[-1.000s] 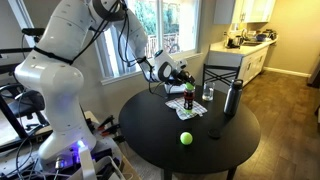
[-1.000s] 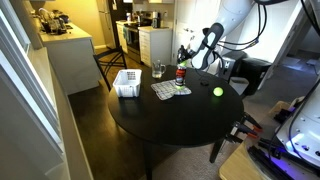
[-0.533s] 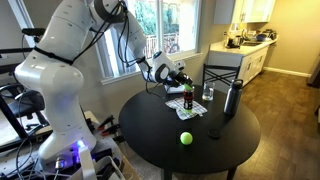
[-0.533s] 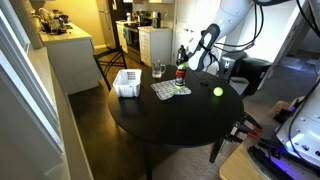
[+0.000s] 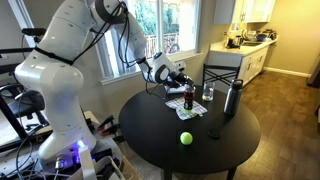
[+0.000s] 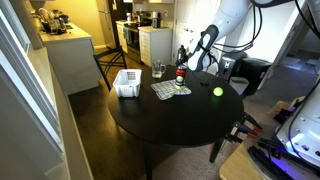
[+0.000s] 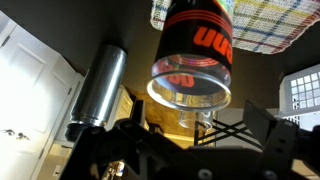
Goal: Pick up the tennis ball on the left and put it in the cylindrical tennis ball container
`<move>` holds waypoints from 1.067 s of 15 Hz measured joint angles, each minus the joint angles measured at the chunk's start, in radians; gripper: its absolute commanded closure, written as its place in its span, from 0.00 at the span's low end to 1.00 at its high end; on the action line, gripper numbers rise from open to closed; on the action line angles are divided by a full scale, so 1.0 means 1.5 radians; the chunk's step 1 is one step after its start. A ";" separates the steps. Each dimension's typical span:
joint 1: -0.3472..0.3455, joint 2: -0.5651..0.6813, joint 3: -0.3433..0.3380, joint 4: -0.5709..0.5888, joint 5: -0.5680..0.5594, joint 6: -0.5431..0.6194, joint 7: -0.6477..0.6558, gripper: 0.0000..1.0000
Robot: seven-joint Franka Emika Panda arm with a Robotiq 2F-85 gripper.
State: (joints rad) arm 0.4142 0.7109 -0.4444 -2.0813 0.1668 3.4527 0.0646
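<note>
The cylindrical tennis ball container [image 5: 189, 99] [image 6: 181, 75], a clear tube with a red and dark label, stands upright on a chequered cloth. My gripper [image 5: 182, 77] [image 6: 189, 56] hovers just above its open mouth. In the wrist view the container's rim [image 7: 190, 88] sits right in front of my gripper [image 7: 197, 125], whose dark fingers [image 7: 265, 120] stand wide apart with nothing between them. A yellow-green patch shows low in the tube in both exterior views; I cannot tell if it is a ball. A loose tennis ball [image 5: 185, 139] [image 6: 218, 91] lies on the black round table [image 5: 150, 125].
A tall dark grey bottle [image 5: 232, 97] [image 7: 100, 85] and a small clear glass [image 5: 208, 94] [image 6: 158, 71] stand close behind the container. The chequered cloth [image 6: 166, 91] lies under it. A white basket [image 6: 127, 83] sits at the table's edge, and a chair [image 5: 222, 72] stands behind.
</note>
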 measured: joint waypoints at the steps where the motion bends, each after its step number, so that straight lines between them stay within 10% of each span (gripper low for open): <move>1: 0.000 0.000 0.000 0.001 0.001 0.000 0.000 0.00; 16: 0.001 0.000 0.000 0.018 0.002 0.000 0.000 0.00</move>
